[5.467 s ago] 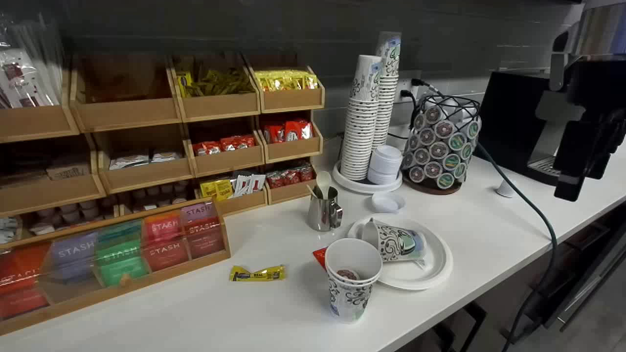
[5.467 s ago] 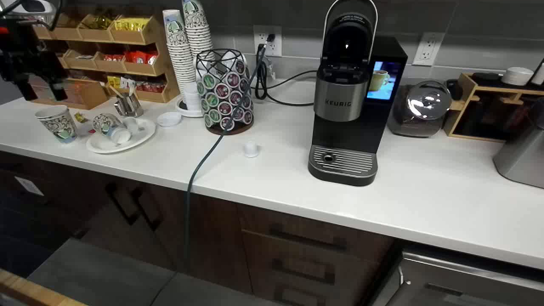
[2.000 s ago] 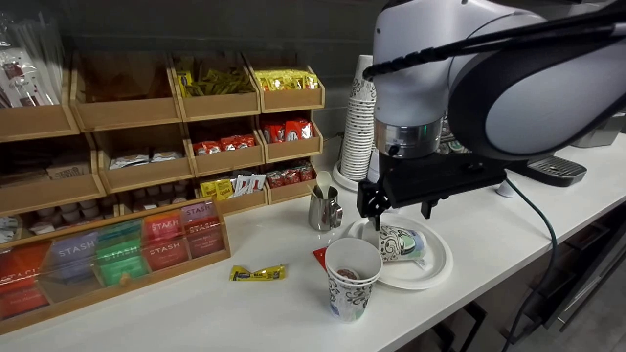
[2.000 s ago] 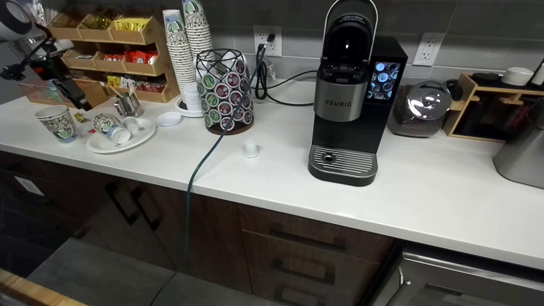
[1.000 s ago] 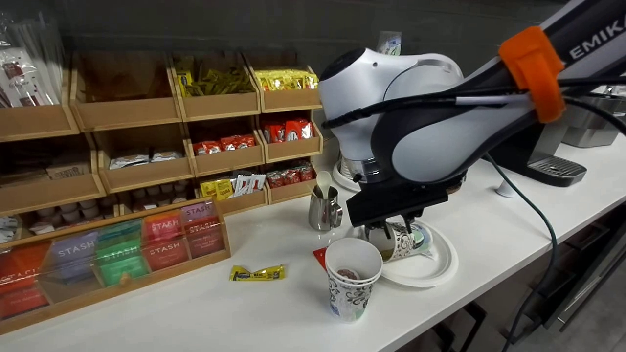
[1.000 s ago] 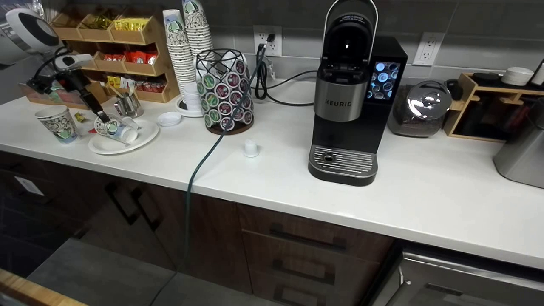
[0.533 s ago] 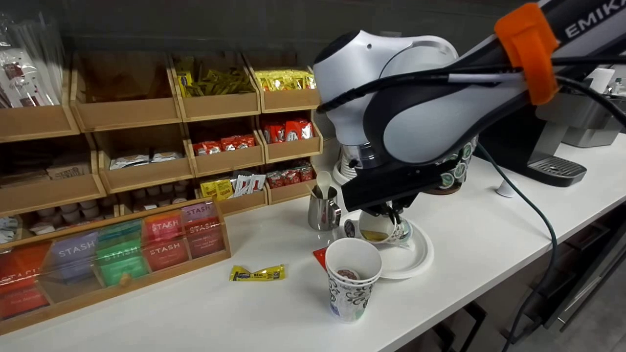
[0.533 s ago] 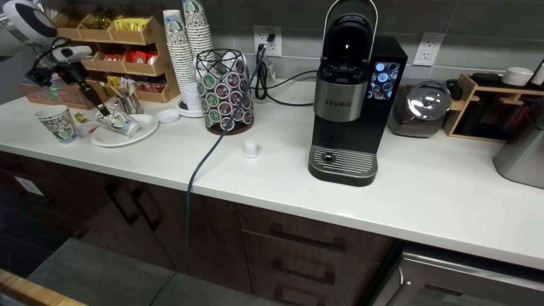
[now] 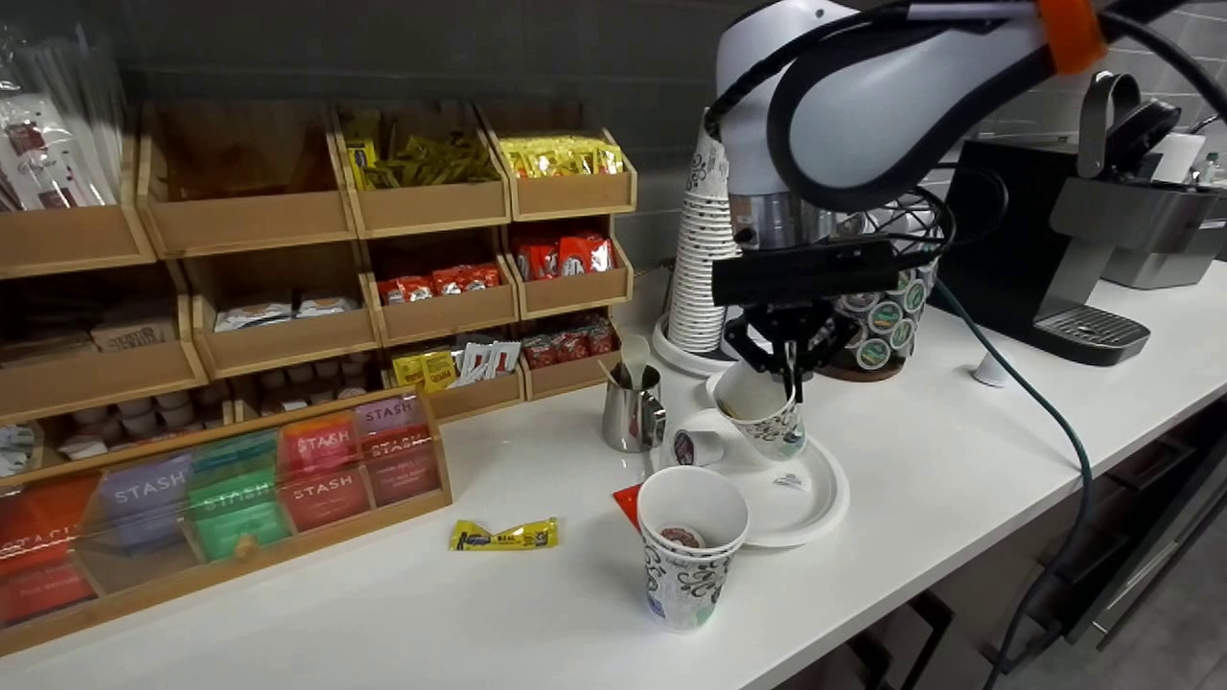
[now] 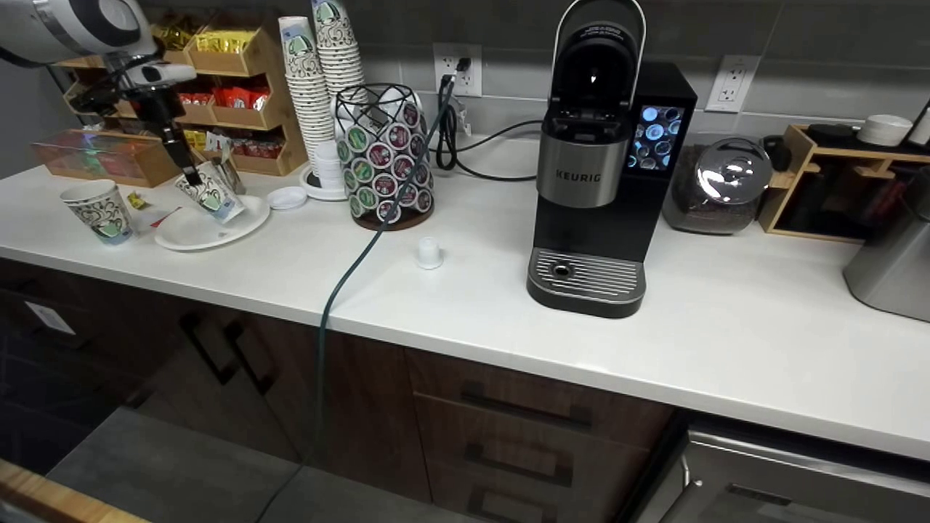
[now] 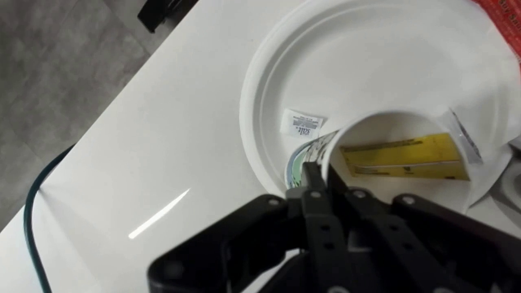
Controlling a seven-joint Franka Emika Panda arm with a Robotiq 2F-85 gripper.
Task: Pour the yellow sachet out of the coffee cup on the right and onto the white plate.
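Half of the job, I judge, is done: the tool is clamped on the coffee cup, closed over its rim with the paper wall pinched inside it. The cup leans over the white plate, short of the front edge of the counter, its open mouth slanting upward toward the tea box; whether its base touches the plate I cannot tell. In the wrist view the yellow sachet lies inside, none of it showing outside the rim. So the pouring itself is left: the mouth should turn below level over the plate until the sachet slides out, and then the cup can come away. Should it tip while the mouth points beyond the plate, the sachet may land on the counter. A salt packet and a pod already lie on the plate; nested cups stand beside it toward the front edge, and a brighter yellow sachet lies farther from that edge.
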